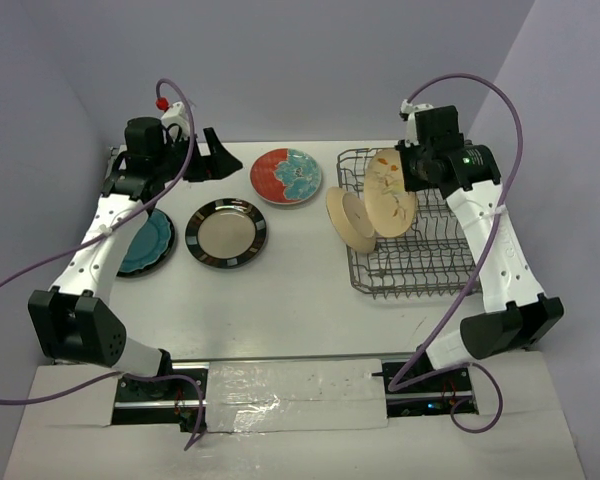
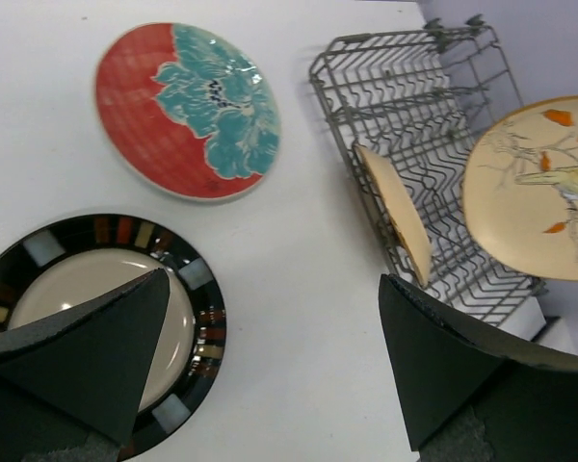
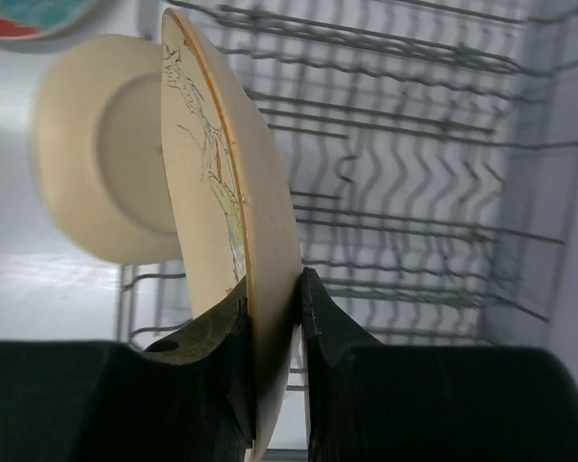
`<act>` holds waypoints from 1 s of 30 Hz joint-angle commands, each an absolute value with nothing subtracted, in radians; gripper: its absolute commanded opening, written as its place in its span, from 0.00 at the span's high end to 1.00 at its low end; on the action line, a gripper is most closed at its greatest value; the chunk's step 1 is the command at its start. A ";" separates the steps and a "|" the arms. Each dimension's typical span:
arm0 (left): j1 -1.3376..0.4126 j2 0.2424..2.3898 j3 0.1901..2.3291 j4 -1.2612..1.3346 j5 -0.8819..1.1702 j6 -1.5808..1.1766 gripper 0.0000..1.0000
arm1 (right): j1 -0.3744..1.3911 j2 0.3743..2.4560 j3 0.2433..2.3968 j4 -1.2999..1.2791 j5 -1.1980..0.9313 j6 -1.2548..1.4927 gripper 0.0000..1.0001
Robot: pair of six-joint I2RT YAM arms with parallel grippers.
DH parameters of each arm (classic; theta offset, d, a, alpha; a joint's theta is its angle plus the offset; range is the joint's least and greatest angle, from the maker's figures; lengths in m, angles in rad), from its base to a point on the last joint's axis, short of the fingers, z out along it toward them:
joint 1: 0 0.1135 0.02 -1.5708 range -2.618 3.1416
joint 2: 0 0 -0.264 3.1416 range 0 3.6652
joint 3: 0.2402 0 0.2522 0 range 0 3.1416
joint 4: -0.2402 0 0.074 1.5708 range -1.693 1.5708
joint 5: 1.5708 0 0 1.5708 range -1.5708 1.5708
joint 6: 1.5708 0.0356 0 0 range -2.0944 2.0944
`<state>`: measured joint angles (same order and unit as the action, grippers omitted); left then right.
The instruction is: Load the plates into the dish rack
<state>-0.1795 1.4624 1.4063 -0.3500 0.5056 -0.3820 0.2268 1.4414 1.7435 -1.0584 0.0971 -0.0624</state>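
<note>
My right gripper (image 3: 275, 281) is shut on the rim of a beige floral plate (image 3: 226, 164), holding it on edge over the dish rack (image 1: 420, 262). In the top view that plate (image 1: 390, 192) hangs below the right gripper (image 1: 412, 172). A second beige plate (image 1: 350, 220) leans at the rack's left side. On the table lie a red plate with a blue flower (image 1: 285, 175), a dark striped-rim plate (image 1: 226, 233) and a teal plate (image 1: 145, 243), which is partly under the left arm. My left gripper (image 2: 274, 279) stands open and empty above the table near the striped-rim plate (image 2: 204, 318).
The rack's upright wire tines (image 3: 414, 192) fill the space behind the held plate. The left gripper (image 1: 218, 158) sits at the back left, near the red plate. Grey walls close in the table at the back and on both sides.
</note>
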 commanded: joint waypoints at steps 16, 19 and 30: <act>-0.172 1.434 1.433 -0.430 0.184 -0.348 0.01 | 0.295 1.764 1.924 -1.012 0.584 -0.055 1.00; -0.170 1.439 1.425 -0.433 0.179 -0.344 0.01 | 0.311 1.782 1.913 -1.014 0.597 -0.054 1.00; -0.144 1.454 1.428 -0.440 0.172 -0.336 0.01 | 0.385 1.855 1.845 -0.989 0.652 -0.034 0.88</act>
